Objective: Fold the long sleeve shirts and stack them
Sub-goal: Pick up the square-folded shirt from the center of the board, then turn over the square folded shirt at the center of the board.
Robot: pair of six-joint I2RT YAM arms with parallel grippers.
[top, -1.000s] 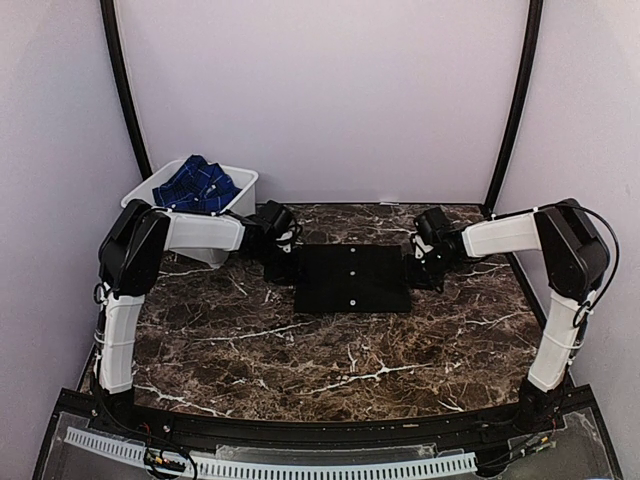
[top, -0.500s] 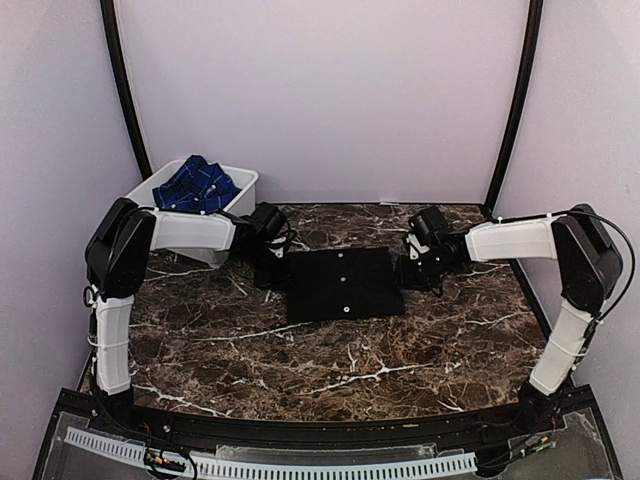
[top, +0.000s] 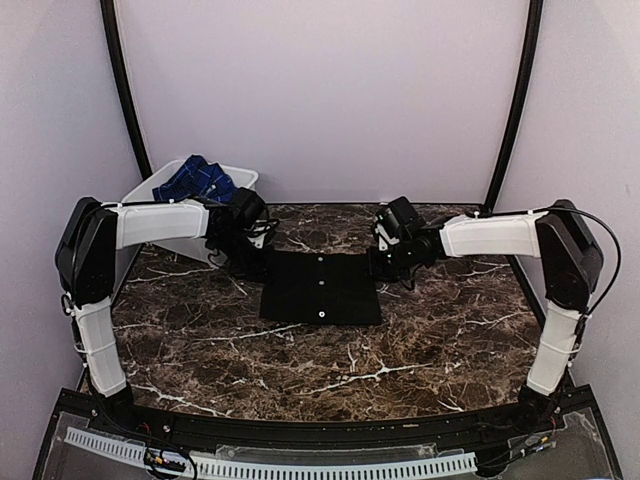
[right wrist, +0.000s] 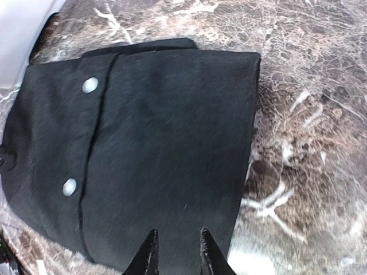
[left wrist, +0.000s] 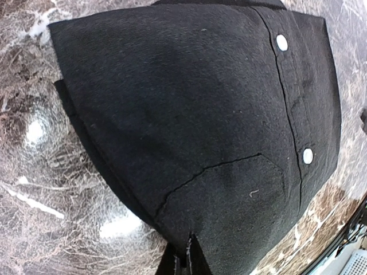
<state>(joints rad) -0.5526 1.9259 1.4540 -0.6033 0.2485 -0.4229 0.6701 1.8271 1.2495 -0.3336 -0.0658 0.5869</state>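
The table [top: 330, 370] has a dark brown top with a marble pattern, crossed by thin white veins, and it gives off pale glare in the wrist views. A black shirt [top: 322, 286] lies folded into a flat, roughly square pad on the far half of the top, about midway between the sides. Its button strip faces up, showing small white buttons. A white tub [top: 243, 177] sits at the far left corner; its base is hidden, so it only seems to rest on the top.
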